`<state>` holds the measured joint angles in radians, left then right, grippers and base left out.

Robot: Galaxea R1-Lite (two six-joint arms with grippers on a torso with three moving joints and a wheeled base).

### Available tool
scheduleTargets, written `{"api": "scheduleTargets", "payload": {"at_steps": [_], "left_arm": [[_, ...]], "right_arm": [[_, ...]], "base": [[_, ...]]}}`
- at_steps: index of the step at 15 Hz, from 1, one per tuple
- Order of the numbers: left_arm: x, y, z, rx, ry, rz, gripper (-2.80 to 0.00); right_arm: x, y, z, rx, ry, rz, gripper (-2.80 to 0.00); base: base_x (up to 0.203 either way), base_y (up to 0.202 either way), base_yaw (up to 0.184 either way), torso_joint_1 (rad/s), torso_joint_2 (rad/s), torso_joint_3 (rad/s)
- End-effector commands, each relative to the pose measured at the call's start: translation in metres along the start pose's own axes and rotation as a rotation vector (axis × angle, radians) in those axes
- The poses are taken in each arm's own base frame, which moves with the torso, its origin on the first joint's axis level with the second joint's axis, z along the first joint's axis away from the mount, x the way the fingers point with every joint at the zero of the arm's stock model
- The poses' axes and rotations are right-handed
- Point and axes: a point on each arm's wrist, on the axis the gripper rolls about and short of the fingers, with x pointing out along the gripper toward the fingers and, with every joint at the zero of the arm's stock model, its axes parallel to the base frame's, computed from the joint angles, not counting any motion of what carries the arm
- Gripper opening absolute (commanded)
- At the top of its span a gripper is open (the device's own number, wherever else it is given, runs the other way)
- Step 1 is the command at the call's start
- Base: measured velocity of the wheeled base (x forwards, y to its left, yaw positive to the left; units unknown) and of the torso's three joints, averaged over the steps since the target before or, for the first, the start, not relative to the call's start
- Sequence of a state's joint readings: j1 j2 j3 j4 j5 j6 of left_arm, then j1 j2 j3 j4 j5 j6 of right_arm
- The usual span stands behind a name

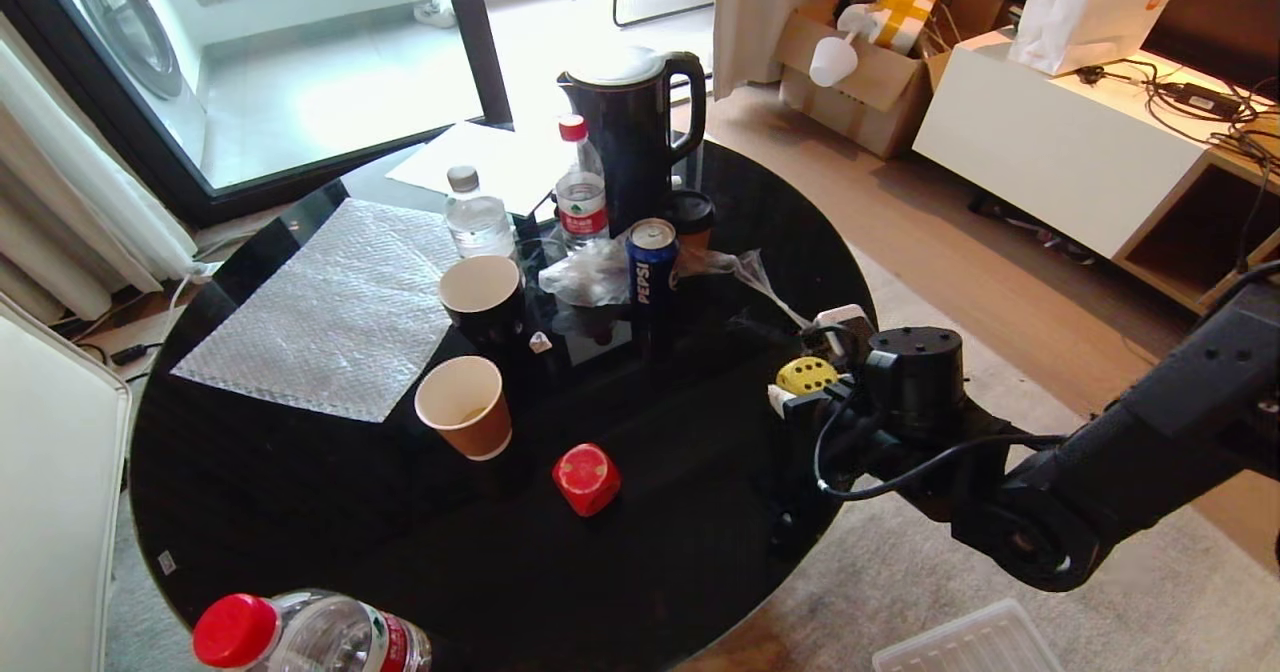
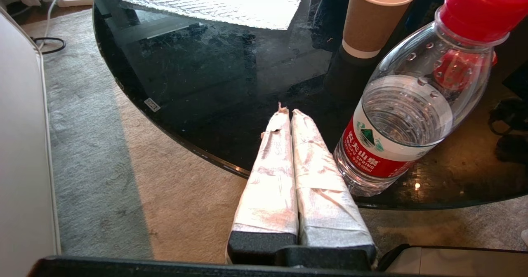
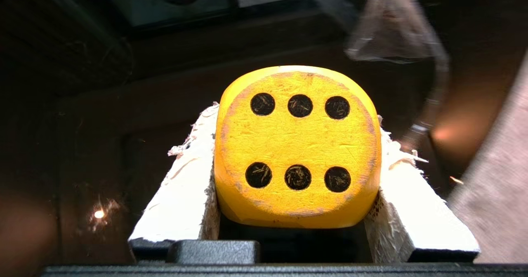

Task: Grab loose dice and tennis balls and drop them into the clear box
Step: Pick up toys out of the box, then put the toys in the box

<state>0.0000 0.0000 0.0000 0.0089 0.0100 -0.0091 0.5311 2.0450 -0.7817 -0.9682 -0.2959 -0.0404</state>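
The yellow die, six-pip face towards the wrist camera, is clamped between the white-wrapped fingers of my right gripper at the right rim of the black round table. A red die lies loose on the table's near middle, to the left of that gripper. My left gripper is parked over the table's near edge, fingers pressed together and empty. No tennis balls are in view, and the clear box is only partly in view.
Two paper cups, a Pepsi can, a kettle, water bottles and bubble wrap crowd the table. A red-capped bottle stands beside the left gripper. The ribbed clear box lies on the carpet.
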Motion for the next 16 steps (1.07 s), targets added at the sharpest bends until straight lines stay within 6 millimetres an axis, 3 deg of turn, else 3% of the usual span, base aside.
{"api": "scheduleTargets", "payload": {"at_steps": [1,7,11,13,16], "left_arm": [[0.0,0.0,0.0,0.0,-0.001,0.001,-2.8],[0.0,0.0,0.0,-0.002,0.0,0.001,-2.8],[0.0,0.0,0.0,-0.002,0.0,0.001,-2.8],[0.0,0.0,0.0,0.0,0.0,0.001,-2.8],[0.0,0.0,0.0,0.0,-0.001,0.001,-2.8]], "right_arm": [[-0.01,-0.005,0.012,0.012,-0.032,-0.018,-2.8],[-0.083,-0.045,0.021,0.041,-0.055,-0.131,-2.8],[-0.138,-0.071,0.003,0.049,-0.026,-0.198,-2.8],[-0.148,-0.076,-0.006,0.047,0.003,-0.222,-2.8],[-0.208,-0.094,-0.022,0.083,-0.05,-0.304,-2.8]], "base": [[0.0,0.0,0.0,0.0,0.0,0.0],[0.0,0.0,0.0,0.0,0.0,0.0],[0.0,0.0,0.0,0.0,0.0,0.0],[0.0,0.0,0.0,0.0,0.0,0.0],[0.0,0.0,0.0,0.0,0.0,0.0]]}}
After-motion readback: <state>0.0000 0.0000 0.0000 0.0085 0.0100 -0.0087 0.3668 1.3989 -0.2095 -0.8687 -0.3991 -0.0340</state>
